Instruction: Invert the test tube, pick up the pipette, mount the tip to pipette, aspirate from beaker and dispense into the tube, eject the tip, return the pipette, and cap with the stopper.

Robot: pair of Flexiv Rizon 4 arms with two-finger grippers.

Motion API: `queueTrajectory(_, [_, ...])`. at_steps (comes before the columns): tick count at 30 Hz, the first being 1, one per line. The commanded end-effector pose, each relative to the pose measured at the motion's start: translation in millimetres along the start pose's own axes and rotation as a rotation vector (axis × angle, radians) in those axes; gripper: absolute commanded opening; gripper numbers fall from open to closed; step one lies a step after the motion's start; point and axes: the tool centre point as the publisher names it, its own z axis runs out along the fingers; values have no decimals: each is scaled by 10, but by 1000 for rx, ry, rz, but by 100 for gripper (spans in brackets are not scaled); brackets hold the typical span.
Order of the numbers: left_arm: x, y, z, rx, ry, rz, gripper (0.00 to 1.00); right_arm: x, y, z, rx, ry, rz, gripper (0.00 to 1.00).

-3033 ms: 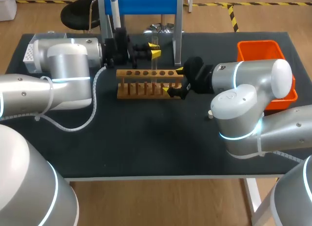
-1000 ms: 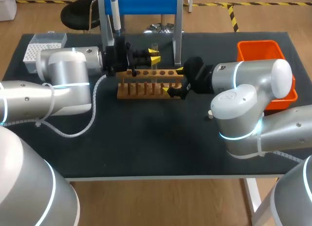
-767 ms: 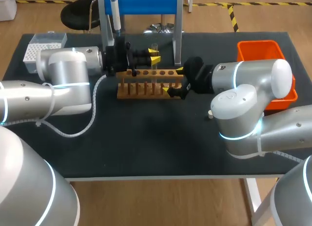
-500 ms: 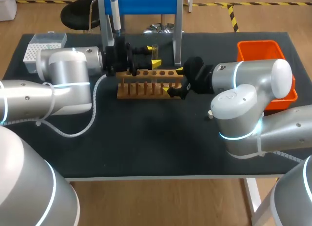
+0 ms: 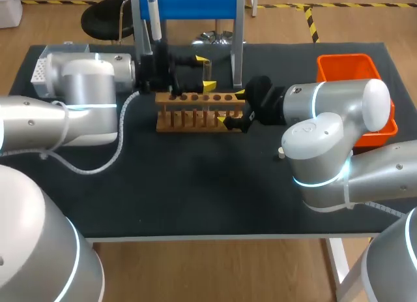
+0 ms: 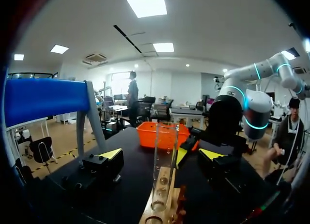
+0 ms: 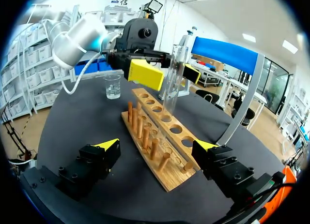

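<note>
At the left, a white tip box (image 5: 40,68) of perforated plastic is seen on the dark matte table (image 5: 195,184). A small clear beaker (image 7: 112,86), apparently holding a little clear liquid, stands beyond the rack's left end. The pipette (image 5: 154,21), slim and upright, is hung on the blue-barred stand (image 5: 195,3), untouched.

The left gripper (image 6: 161,154) is held open, its yellow-tipped fingers spread well apart. The test tube (image 7: 174,81) is between them and, as far as can be told, is touched by neither. The tube is stood upright, mouth up, in a hole toward the middle of the wooden rack (image 5: 195,116). It is a thin, smooth, clear cylinder, likely slippery and easily tipped.

The step in hand is judged to be the letting-go of the upright tube. It is best done with the fingers held wide and drawn straight back, level, so that the tube is not brushed or dragged out of its hole. Only then should the pipette be approached.

The rack is made of brown wood, with a row of round holes and a row of pegs. At its right end the right gripper (image 5: 232,107) is parked open, a finger on each side of the rack; whether either touches it cannot be told. An orange plastic bin (image 5: 348,70) is set at the far right.
</note>
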Motion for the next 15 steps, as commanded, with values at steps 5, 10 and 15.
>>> queueTrajectory(5, [131,-184,-499,-98,-29,-25,100,-2,17,-14,7,2,0,100])
queueTrajectory(10, [264,-269,-975,-180,-118,-49,100,-2,17,-14,7,2,0,100])
queueTrajectory(15, [529,-415,-1387,-269,-220,-83,100,-2,17,-14,7,2,0,100])
